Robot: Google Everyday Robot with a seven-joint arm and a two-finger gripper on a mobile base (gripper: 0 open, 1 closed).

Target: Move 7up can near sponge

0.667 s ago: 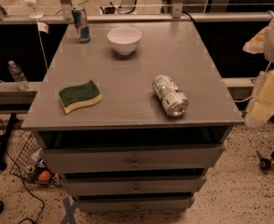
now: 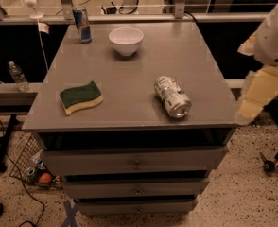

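My gripper (image 2: 258,97), matt pale yellow, hangs just off the right edge of the table (image 2: 129,67). Its top is smooth, matt grey. Near the front right corner the 7up can (image 2: 172,97) is shiny metal, its end bright silver. Toward the front left, the sponge (image 2: 81,97) shows rough dark green scouring over yellow foam.

No legible text; pincer (image 2: 258,97) at right edge

Bowl (image 2: 125,40): white; I saw it upright at the back.
Blue can (image 2: 82,24): stood left of the bowl.
Table (image 2: 129,91): grey, with drawers.
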